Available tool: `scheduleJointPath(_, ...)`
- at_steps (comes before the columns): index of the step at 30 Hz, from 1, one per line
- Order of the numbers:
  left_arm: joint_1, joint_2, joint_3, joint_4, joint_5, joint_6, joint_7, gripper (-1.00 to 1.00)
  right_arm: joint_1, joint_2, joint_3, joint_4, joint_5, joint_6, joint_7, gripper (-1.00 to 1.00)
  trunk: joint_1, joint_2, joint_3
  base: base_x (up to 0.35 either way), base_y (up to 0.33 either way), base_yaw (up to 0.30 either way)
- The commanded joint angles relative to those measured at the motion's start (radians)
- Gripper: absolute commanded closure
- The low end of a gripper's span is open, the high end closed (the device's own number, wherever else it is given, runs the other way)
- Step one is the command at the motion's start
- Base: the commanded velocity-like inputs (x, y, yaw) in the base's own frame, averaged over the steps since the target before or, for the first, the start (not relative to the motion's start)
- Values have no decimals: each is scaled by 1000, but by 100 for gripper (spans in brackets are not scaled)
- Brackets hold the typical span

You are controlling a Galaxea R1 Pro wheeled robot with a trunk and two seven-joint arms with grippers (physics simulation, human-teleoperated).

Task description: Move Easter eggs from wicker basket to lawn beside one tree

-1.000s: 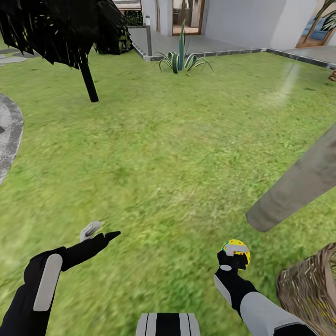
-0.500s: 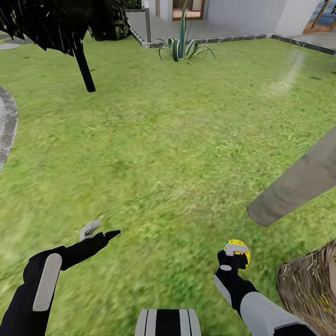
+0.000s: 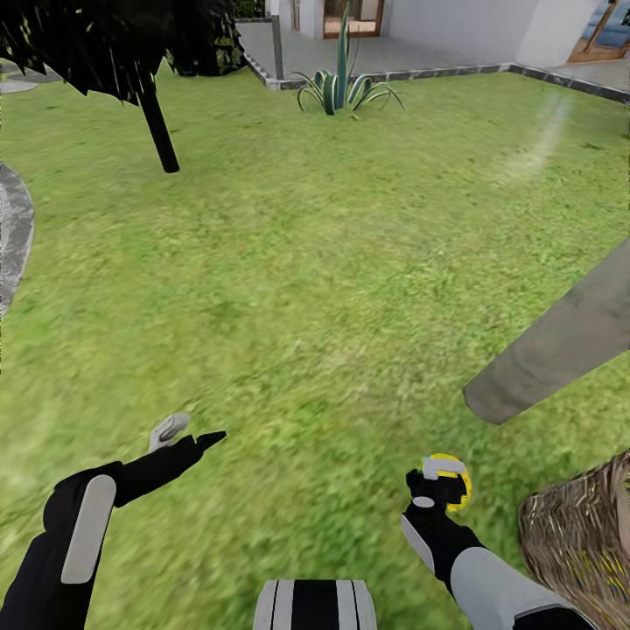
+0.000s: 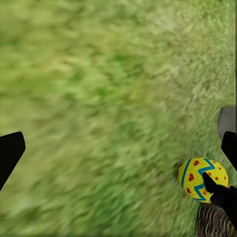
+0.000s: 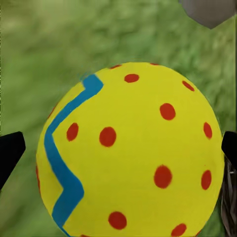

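One Easter egg (image 3: 458,479), yellow with a blue zigzag and red dots, has been let go by my right gripper (image 3: 443,483), which is open above it. Up close, the egg (image 5: 131,153) shows between the two black fingertips (image 5: 10,154). The left wrist view has the same egg (image 4: 200,177) beside the wicker basket (image 4: 213,223). The basket (image 3: 577,542) stands just right of my right arm. The tree's pale trunk (image 3: 560,346) meets the grass close beyond the egg. My left gripper (image 3: 191,432) hangs open and empty over grass.
A near-black tree with a thin dark stem (image 3: 159,131) stands at the far left. A spiky agave (image 3: 343,87) grows by the house's paved edge. A grey patio rim (image 3: 13,236) curves in at the left. Open grass lies between my arms and ahead.
The head view has tilted down a little since the earliest frame. The egg has dipped very slightly away from the right gripper; both arms have stayed put.
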Motion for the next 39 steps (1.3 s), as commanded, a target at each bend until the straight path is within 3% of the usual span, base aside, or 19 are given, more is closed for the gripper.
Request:
scheduleJointPath(1, -1, 0, 2, 0, -9, 4, -10, -100, -1, 0, 6, 1, -7, -5, -4, -100, -1, 0, 3, 0, 0, 0)
scheduleJointPath(12, -1, 0, 2, 0, -9, 4, -11, -100, -1, 1, 5, -1, -5, -10, -11, -100, -6, 3, 46, 0, 0, 0)
scheduleJointPath(16, -1, 0, 3, 1, -9, 4, -10, -100, 0, 2, 3, -91, -6, 1, -13, -100, -7, 4, 61, 0, 0, 0)
scheduleJointPath(22, -1, -3, 2, 7, -13, -2, -8, -100, 1, 1, 1, -208, -14, 179, -12, -100, -10, 5, 85, 0, 0, 0)
scheduleJointPath(24, -1, -5, 0, 14, -16, -5, -6, -100, 2, 1, 0, -294, -40, 306, -11, -100, -11, 5, 92, 0, 0, 0)
scheduleJointPath(26, -1, -6, 0, 17, -16, -6, -6, -100, 5, -3, 0, -407, -108, 424, -10, -100, -12, 6, 100, 0, 0, 0)
scheduleJointPath(27, -1, -8, -2, 18, -17, -6, -5, -100, 18, -11, 0, -526, -169, 519, -10, -100, -12, 6, 104, 0, 0, 0)
scheduleJointPath(28, -1, -9, -6, 18, -17, -6, -3, -100, 40, -22, 0, -608, -204, 577, -10, -100, -13, 6, 108, 0, 0, 0)
scheduleJointPath(32, -1, -9, -35, 18, -19, -8, 4, -100, 147, -58, 0, -884, -281, 693, -10, -100, -15, 7, 123, -24, 0, 0)
scheduleJointPath(34, -1, -9, -39, 18, -19, -8, 4, -100, 194, -71, 0, -991, -295, 728, -10, -100, -15, 8, 131, -221, 0, 0)
scheduleJointPath(39, -1, -8, -40, 23, -20, -8, 12, -100, 242, -83, 0, -1104, -301, 773, -10, -100, -18, 9, 154, -307, 0, -136)
